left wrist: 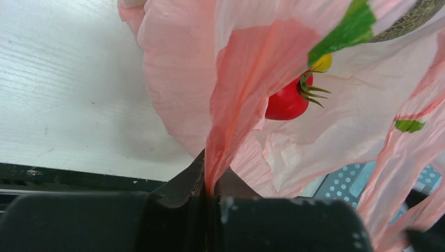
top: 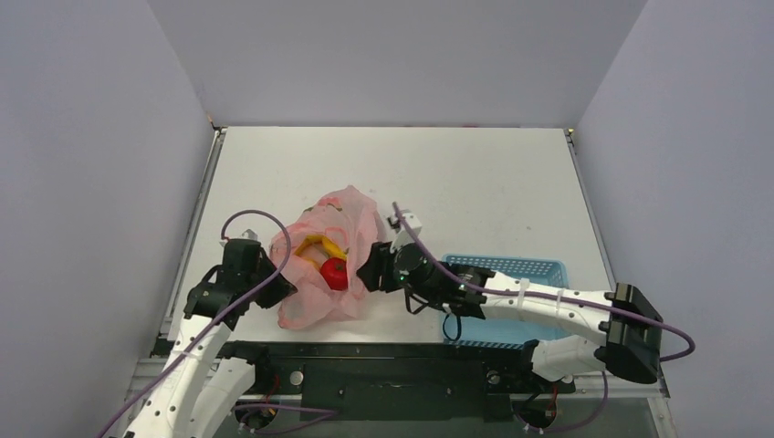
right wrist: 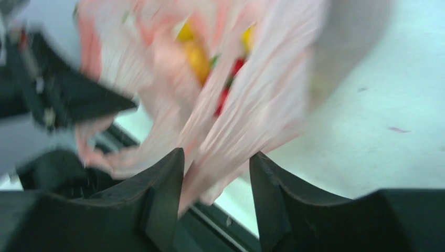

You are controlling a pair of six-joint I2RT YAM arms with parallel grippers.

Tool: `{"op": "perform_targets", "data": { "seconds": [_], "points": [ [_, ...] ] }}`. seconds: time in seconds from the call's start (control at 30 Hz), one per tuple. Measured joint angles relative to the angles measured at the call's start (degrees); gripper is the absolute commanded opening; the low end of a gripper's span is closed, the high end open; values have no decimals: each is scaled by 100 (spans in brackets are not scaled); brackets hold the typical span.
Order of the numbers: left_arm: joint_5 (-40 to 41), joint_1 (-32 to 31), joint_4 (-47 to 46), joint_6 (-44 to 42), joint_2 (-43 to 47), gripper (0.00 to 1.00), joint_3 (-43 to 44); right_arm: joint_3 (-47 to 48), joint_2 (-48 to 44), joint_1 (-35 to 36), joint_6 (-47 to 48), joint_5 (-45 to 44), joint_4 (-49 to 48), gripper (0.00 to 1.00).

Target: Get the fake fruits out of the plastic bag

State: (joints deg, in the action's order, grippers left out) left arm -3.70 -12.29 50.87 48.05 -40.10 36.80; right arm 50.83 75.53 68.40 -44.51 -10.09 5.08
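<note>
The pink plastic bag [top: 330,248] lies near the table's front, left of centre. Its mouth shows a red tomato [top: 335,272] and a yellow banana [top: 327,245]. My left gripper [top: 278,276] is shut on the bag's left edge; in the left wrist view a pinched fold of bag [left wrist: 231,121] rises from the jaws, with the tomato [left wrist: 286,102] and a patch of netted melon [left wrist: 414,16] behind it. My right gripper [top: 370,265] is open at the bag's right side; the blurred right wrist view shows bag film [right wrist: 246,105] hanging between the parted fingers [right wrist: 168,184]. The peach is hidden.
A blue perforated basket [top: 538,269] stands right of the bag, under my right arm; it also shows in the left wrist view [left wrist: 349,178]. The black front rail [top: 392,360] runs just below the bag. Grey walls enclose the white table [top: 456,173].
</note>
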Motion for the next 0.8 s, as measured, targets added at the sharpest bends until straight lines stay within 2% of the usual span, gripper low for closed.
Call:
{"op": "perform_targets", "data": {
  "seconds": [0.07,0.17,0.37,0.47,0.63,0.8],
  "points": [
    [-4,-4,81,-52,107,0,0,4,-197,-442,-63,-90,85,40],
    [-63,-4,122,-90,181,0,-35,9,-468,-809,57,-520,232,51],
    [-461,-37,125,-306,-83,0,-175,354,-632,184,625,-1467,817,62],
    [-640,-66,98,-389,-160,0,-208,542,-754,566,745,-1679,992,63],
    [-721,-74,105,-424,-48,0,-243,1318,-461,649,861,-1578,1025,60],
    [-715,-74,103,-424,188,0,-243,2131,612,522,896,-1086,824,60]
  ]
}}
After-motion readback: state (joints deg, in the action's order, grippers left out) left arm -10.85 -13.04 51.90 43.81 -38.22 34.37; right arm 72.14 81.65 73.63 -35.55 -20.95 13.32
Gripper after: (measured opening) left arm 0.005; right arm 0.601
